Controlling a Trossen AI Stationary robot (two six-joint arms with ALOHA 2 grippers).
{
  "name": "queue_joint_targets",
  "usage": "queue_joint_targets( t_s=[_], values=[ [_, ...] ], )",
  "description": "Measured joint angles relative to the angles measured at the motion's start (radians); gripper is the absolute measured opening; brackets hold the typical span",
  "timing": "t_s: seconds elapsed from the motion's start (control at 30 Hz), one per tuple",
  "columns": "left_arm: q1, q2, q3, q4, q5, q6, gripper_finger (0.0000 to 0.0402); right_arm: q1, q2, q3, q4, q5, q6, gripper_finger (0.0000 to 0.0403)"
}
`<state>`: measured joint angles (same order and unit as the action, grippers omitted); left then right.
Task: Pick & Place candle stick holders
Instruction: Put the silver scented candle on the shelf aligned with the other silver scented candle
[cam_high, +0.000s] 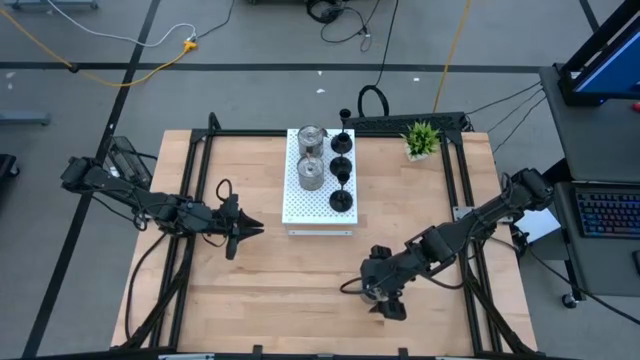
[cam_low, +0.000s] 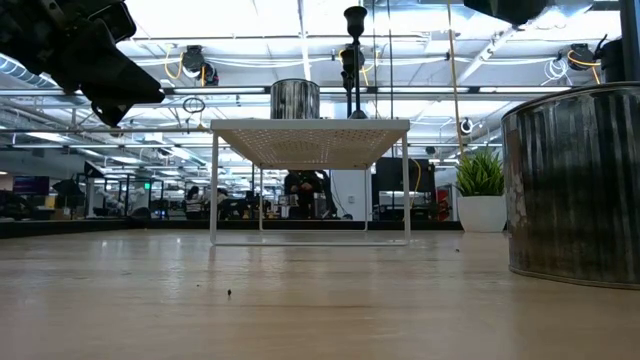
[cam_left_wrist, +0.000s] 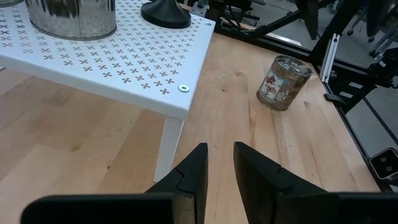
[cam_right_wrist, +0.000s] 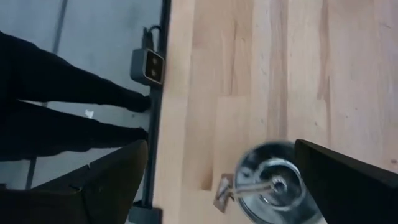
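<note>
A: Candle stick holders, stock on hand. Largest item first, the white perforated board (cam_high: 318, 205), centre of the high view, carrying two silver holders (cam_high: 312, 137) in its left column and black stemmed holders (cam_high: 341, 168) in its right column. The top of the uppermost black one (cam_high: 345, 117) shows just off the board's upper edge, but it stands on the board.

B: And the piece not yet shelved?

A: One loose silver holder (cam_high: 378, 293), lower right of centre in the high view, upright on the wooden table (cam_high: 250, 290), well apart from the board. In the low view it fills the right edge (cam_low: 575, 185). A small tag hangs at its mouth.

B: Which arm is nearer?

A: The right gripper (cam_high: 384, 292), plainly. It sits directly above the holder, fingers spread wide and released, one to each side of the rim in the right wrist view (cam_right_wrist: 273, 186). The holder's long axis runs vertically, straight toward the wrist camera, so I judge a straight descent and a squeeze is what the pick calls for.

B: Left arm?

A: The left gripper (cam_high: 243, 229) waits at centre left, beside the board's lower left corner, fingers drawn nearly together on nothing. Smallest entry, the green plant (cam_high: 421, 138), upper right, not part of the lot.
</note>
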<state>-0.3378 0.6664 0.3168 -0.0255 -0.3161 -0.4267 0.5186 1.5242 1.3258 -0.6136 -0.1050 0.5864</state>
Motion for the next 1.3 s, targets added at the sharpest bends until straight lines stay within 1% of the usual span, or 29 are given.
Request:
queue_joint_targets(
  t_s=[0.23,0.47,0.6,0.83,1.0,1.17,1.3],
  values=[
    [0.000,0.000,0.000,0.000,0.000,0.000,0.0081,0.002,0.029,0.000,-0.116,0.004,0.012,0.0400],
    [0.000,0.000,0.000,-0.001,0.000,0.003,0.0081,0.004,0.119,0.000,-0.140,0.001,-0.013,0.0400],
    [0.000,0.000,0.000,-0.001,0.000,0.002,0.0081,0.004,0.149,0.005,-0.153,0.009,-0.036,0.0400],
    [0.000,0.000,0.000,-0.001,0.000,0.003,0.0081,0.005,0.160,0.115,-0.319,0.158,-0.103,0.0400],
    [0.000,0.000,0.000,-0.001,0.000,0.004,0.0081,0.008,0.165,0.126,-0.343,0.151,-0.113,0.0400],
    [0.000,0.000,0.000,-0.001,0.000,0.004,0.0081,0.014,0.226,0.125,-0.349,0.126,-0.128,0.0400],
    [0.000,0.000,0.000,-0.001,0.000,0.004,0.0081,0.014,0.258,0.178,-0.366,0.120,-0.156,0.0400]
  ],
)
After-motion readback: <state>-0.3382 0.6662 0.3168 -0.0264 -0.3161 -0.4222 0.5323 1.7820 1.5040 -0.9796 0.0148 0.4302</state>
